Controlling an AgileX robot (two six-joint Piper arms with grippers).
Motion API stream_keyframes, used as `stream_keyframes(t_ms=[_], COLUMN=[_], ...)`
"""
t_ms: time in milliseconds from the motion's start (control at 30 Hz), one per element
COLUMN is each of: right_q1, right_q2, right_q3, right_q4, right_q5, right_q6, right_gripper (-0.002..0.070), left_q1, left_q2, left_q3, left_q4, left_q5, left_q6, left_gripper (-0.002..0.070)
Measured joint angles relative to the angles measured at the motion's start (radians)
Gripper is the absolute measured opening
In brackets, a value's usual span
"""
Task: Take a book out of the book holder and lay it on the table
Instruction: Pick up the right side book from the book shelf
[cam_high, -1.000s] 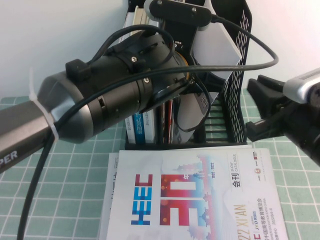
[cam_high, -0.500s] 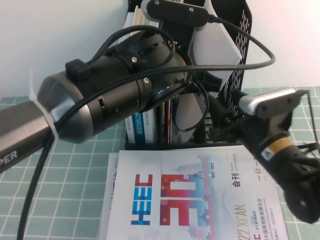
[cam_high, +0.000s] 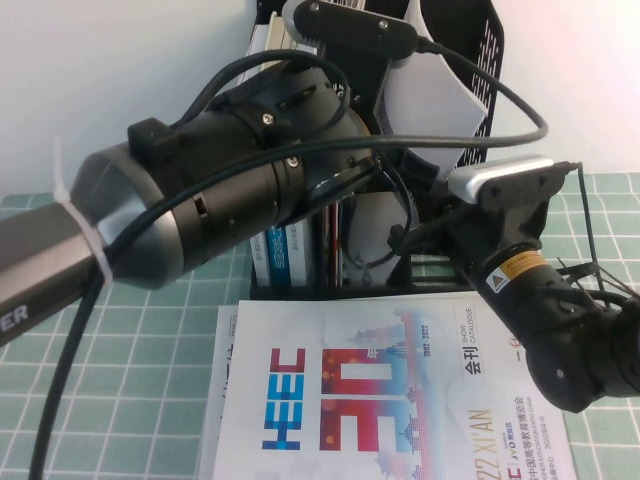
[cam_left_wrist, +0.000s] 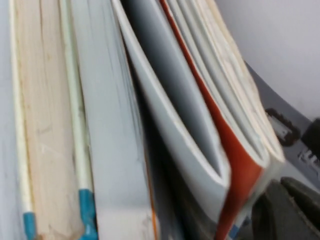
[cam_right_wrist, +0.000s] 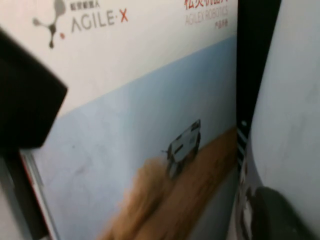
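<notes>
Book (cam_right_wrist: 150, 130) stands upright in the book holder (cam_high: 470, 190) at the table's (cam_high: 130, 350) far edge; thin, floppy, slick, so grip near its spine. Left pincer (cam_high: 375, 165) and right pincer (cam_high: 420, 235) crowd it; I cannot tell either one's opening.

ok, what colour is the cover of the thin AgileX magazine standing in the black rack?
Thin white-covered magazine: white top, pale blue field, sandy-brown band, small white vehicle. Clearest in right wrist view.
</notes>
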Motion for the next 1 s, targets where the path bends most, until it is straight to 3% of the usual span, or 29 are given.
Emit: stream_keyframes(t_ms=[300, 500, 667, 800, 1000], right_q1=[0.000, 0.000, 0.000, 0.000, 0.014], right_q2=[-0.143, -0.307, -0.469, -0.632, -0.810], right_q3=[0.000, 0.002, 0.006, 0.006, 0.006], right_q4=[0.023, 0.014, -0.033, -0.149, -0.540], right_q5=[0.015, 0.015, 0.021, 0.173, 0.573], right_q6=[-0.064, -0.197, -0.348, -0.447, -0.444], right_gripper=[0.0012, 0.0012, 0.0012, 0.0012, 0.0012], left_q1=[-0.109, -0.195, -0.221, -0.220, -0.220], left_q2=[-0.118, -0.256, -0.379, -0.465, -0.600], left_q3=[0.000, 0.000, 0.000, -0.001, -0.001], left_q4=[0.015, 0.016, 0.016, 0.017, 0.019], left_q5=[0.028, 0.049, 0.091, 0.176, 0.304], left_q6=[0.032, 0.065, 0.088, 0.117, 0.161], left_gripper=[-0.0003, -0.0003, -0.0003, -0.0003, -0.0003])
